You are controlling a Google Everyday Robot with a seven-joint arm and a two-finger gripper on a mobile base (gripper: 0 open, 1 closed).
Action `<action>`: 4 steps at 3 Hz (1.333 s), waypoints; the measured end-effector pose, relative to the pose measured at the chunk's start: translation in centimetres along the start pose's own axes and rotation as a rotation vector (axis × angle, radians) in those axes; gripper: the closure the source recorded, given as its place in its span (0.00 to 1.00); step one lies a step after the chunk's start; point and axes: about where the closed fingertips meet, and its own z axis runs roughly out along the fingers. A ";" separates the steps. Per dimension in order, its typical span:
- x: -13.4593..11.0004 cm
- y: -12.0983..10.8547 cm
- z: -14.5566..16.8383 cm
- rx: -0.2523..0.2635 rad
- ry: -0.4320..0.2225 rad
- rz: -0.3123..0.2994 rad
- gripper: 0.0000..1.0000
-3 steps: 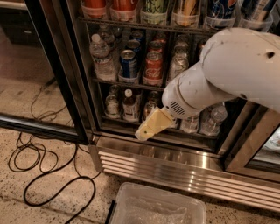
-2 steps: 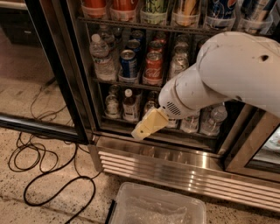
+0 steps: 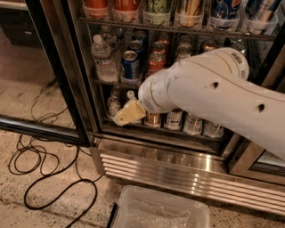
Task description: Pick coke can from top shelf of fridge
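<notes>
Cream jaws wide open, empty, low at fridge (image 3: pixel 187 171), beside bottom-row bottles (image 3: pixel 193 124).

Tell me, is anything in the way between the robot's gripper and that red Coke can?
Only the wire rack under the coke can: the gripper sits below it, by the bottom-row bottles. Nothing stands before the can.

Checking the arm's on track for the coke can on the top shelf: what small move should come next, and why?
Probably raise the gripper. It sits low, in front of the lowest bottles, while the top shelf and its red cans are well above it.
</notes>
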 end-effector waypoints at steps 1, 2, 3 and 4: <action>-2.5 -1.2 0.8 0.087 -0.072 -0.011 0.00; -2.7 -1.9 0.7 0.121 -0.074 -0.005 0.00; -3.0 -1.6 1.1 0.121 -0.089 -0.003 0.00; -4.4 -2.2 3.2 0.130 -0.166 0.010 0.00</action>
